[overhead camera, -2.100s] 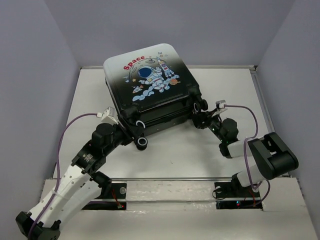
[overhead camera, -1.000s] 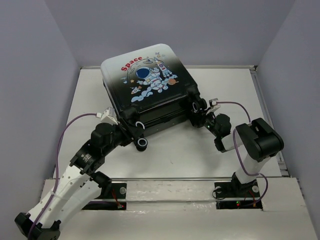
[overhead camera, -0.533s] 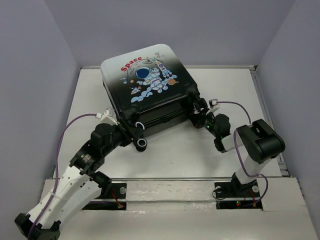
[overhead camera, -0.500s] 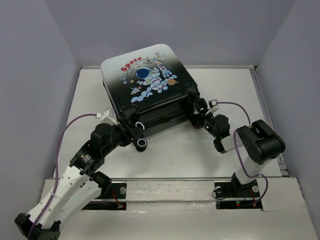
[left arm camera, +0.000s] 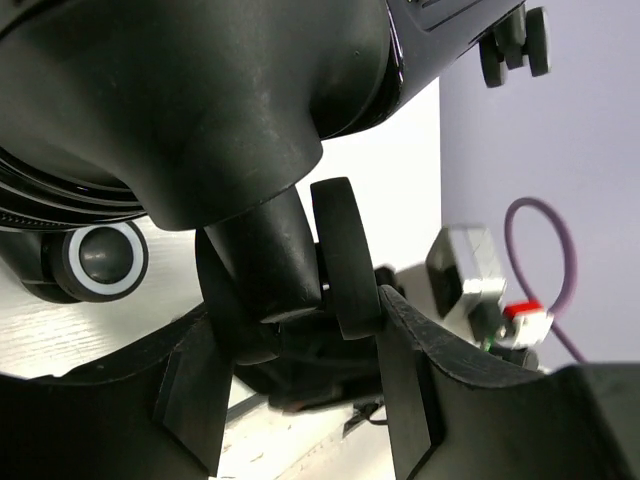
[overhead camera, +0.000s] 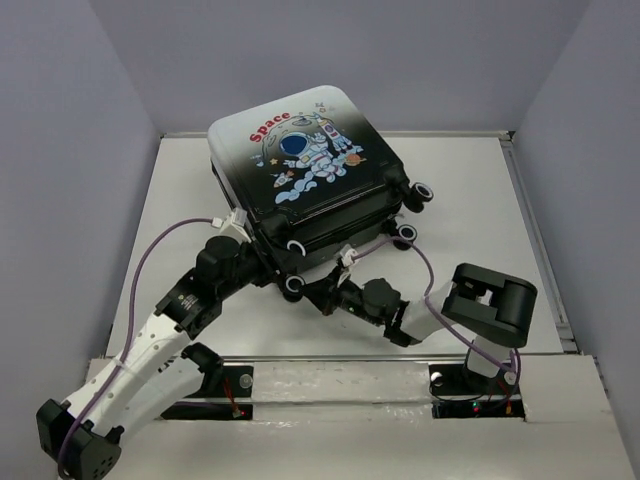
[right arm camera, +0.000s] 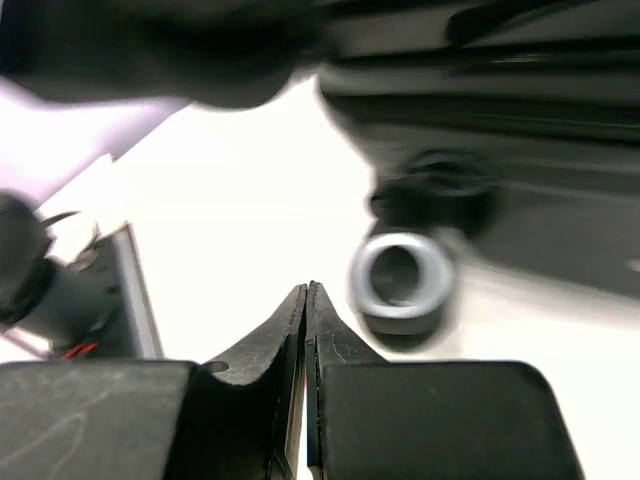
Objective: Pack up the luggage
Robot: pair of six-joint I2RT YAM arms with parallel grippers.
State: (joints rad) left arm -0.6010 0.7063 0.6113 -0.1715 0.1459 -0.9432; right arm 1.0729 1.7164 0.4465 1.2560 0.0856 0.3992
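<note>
One suitcase [overhead camera: 300, 165] (four casters [overhead camera: 293, 286] showing) and two arms [overhead camera: 160, 335].

White bench [overhead camera: 470, 200] carried the luggage [overhead camera: 310, 170]: closed, astronaut print up, close to the far wall [overhead camera: 330, 60], wheeled end away from it.

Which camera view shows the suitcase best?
The top external view: the whole suitcase shows, with its astronaut print. The left wrist view shows only its dark underside and wheels, one of them between the left tool's fingers. The right wrist view shows only a blurred wheel and a dark edge.
</note>
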